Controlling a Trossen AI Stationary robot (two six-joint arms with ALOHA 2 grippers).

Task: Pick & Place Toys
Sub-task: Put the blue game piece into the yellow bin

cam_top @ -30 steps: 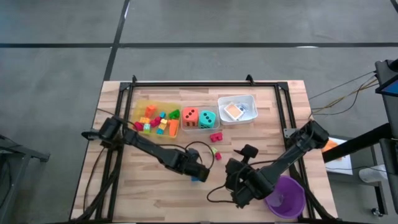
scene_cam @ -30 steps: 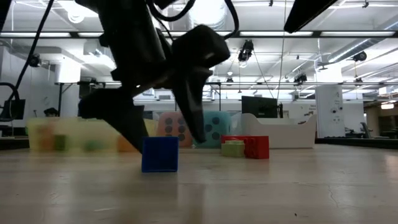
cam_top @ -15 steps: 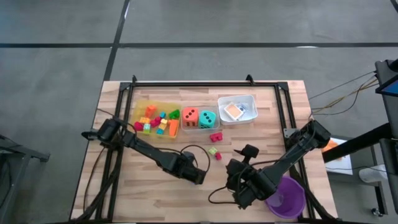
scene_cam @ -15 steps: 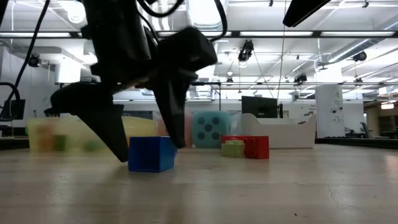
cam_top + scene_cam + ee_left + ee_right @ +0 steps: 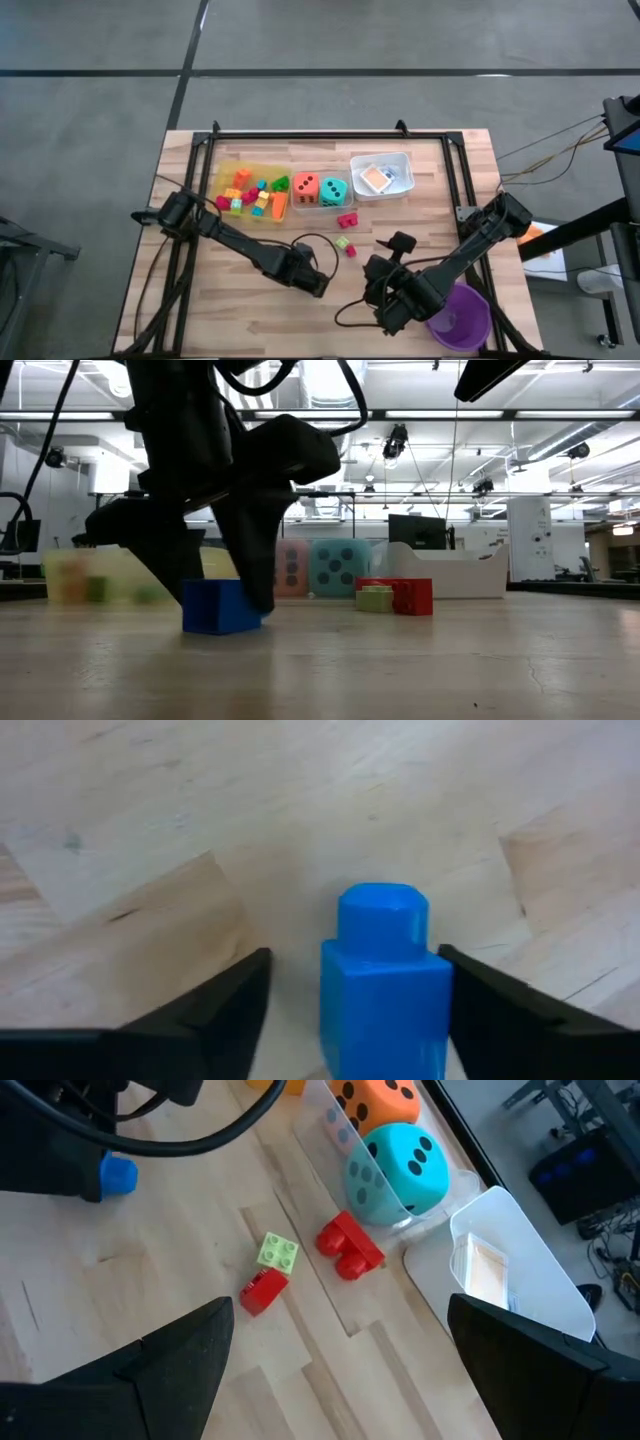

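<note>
Your left gripper (image 5: 215,595) sits low on the table (image 5: 250,320), its 2 fingers (image 5: 215,1010) straddling the blue block (image 5: 385,990); you cannot tell whether they press it yet. Farther right, 2 loose red blocks (image 5: 350,1245) lie near the dice (image 5: 395,1165). Your right gripper (image 5: 340,1370) hangs open beside the purple cup (image 5: 460,315).

Wooden table (image 5: 240,320) | yellow tray (image 5: 222,172), clear tray (image 5: 320,205), white tray (image 5: 381,161) along far edge | blue block (image 5: 215,606) mid-table | red block (image 5: 347,220), green-and-red block (image 5: 345,245) nearby | purple cup (image 5: 460,315) right corner
</note>
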